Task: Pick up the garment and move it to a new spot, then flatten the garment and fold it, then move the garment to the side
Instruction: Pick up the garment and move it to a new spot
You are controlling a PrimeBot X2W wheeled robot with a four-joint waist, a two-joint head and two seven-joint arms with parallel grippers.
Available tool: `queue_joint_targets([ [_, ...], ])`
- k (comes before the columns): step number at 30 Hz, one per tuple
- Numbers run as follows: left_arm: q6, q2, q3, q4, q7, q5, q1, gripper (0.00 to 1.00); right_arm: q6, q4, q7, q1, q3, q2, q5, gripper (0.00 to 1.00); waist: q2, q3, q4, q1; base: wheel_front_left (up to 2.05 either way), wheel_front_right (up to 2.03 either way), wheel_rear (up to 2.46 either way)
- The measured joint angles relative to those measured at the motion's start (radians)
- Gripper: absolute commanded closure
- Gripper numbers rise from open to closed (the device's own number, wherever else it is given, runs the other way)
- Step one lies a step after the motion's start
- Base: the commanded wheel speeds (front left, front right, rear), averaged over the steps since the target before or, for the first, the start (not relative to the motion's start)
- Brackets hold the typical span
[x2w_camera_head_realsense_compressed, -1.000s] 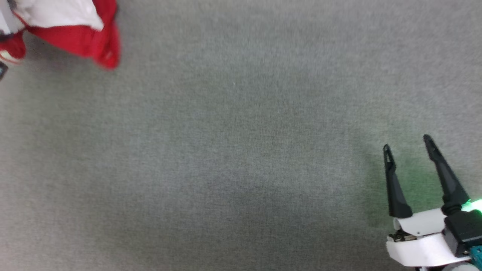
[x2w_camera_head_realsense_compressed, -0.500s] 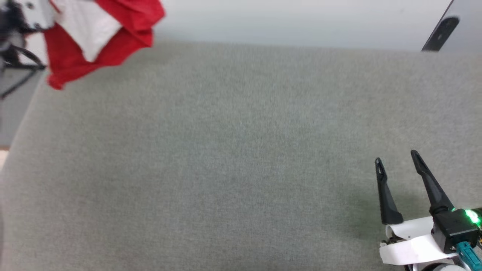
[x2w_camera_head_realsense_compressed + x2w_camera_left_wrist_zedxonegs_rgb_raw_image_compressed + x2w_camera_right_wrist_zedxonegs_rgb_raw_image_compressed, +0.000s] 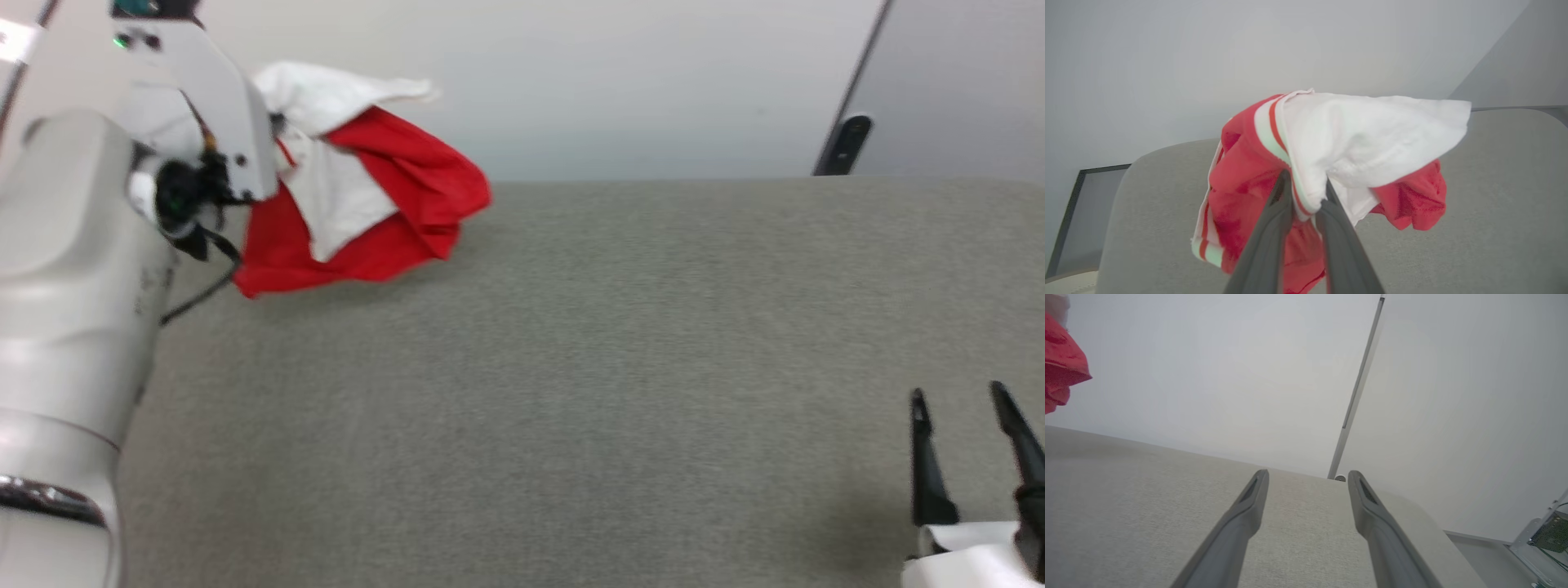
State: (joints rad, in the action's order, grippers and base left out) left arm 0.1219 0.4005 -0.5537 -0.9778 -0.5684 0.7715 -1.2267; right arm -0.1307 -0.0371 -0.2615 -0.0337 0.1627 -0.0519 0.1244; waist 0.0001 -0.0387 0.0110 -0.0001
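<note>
The garment (image 3: 384, 204), a bunched red shirt with a white sleeve and red-white striped trim, hangs in the air above the far left of the grey table (image 3: 571, 367). My left gripper (image 3: 1304, 190) is shut on it, its two dark fingers pinching the striped hem where red meets white (image 3: 1372, 134). The pale left forearm (image 3: 65, 269) rises along the left edge of the head view. My right gripper (image 3: 959, 400) is open at the lower right, well above the table with nothing between its fingers (image 3: 1308, 475). A red fold of the garment (image 3: 1061, 367) shows far to its left.
A pale wall (image 3: 612, 82) stands behind the table's far edge. A dark vertical strip with a handle (image 3: 845, 139) sits at the back right. The table's rounded left corner and a dark floor frame (image 3: 1073, 204) lie below the hanging cloth.
The head camera has tilted up, bringing the wall and my left arm into view. The garment still hangs from the left gripper, now raised and swinging rightward. The right gripper stays open.
</note>
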Motion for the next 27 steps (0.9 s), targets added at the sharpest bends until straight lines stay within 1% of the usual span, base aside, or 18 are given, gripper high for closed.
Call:
queue_joint_targets([
  [4,-0.007,-0.022,-0.001,0.075,-0.021,0.025,0.063,1.0,0.0,0.0,-0.001,-0.004,0.055,0.0,0.009,0.0,0.0,0.007,-0.05,0.0,0.0,0.0,0.0],
  [7,-0.021,-0.035,-0.007,0.147,-0.048,0.042,0.118,1.0,0.0,-0.002,-0.002,-0.01,0.088,0.0,0.009,0.0,0.0,0.008,-0.088,0.0,0.0,0.0,0.0],
  [9,-0.036,-0.04,-0.017,0.204,-0.069,0.044,0.151,1.0,0.0,-0.003,-0.002,-0.016,0.101,0.0,0.007,0.0,0.0,0.007,-0.113,0.0,0.0,0.0,0.0],
  [13,-0.081,-0.05,-0.037,0.332,-0.117,0.048,0.215,1.0,0.0,-0.001,-0.002,-0.015,0.121,0.0,0.0,0.0,0.0,-0.001,-0.158,0.0,0.0,0.0,0.0],
  [17,-0.123,-0.051,-0.06,0.452,-0.169,0.055,0.289,1.0,0.0,0.004,-0.002,-0.012,0.117,0.0,-0.014,0.0,0.0,-0.02,-0.195,0.0,0.0,0.0,0.0],
  [20,-0.155,-0.047,-0.076,0.514,-0.194,0.056,0.343,1.0,0.0,0.017,-0.002,0.006,0.104,0.0,-0.025,0.0,0.0,-0.042,-0.215,0.0,0.0,0.0,0.0],
  [24,-0.181,-0.033,-0.091,0.543,-0.206,0.057,0.416,1.0,0.0,0.032,-0.002,0.024,0.073,0.0,-0.041,0.0,0.0,-0.069,-0.245,0.0,0.0,0.0,0.0],
  [27,-0.185,-0.022,-0.103,0.541,-0.224,0.062,0.454,1.0,0.0,0.042,-0.002,0.037,0.049,0.0,-0.055,0.0,0.0,-0.087,-0.268,0.0,0.0,0.0,0.0],
])
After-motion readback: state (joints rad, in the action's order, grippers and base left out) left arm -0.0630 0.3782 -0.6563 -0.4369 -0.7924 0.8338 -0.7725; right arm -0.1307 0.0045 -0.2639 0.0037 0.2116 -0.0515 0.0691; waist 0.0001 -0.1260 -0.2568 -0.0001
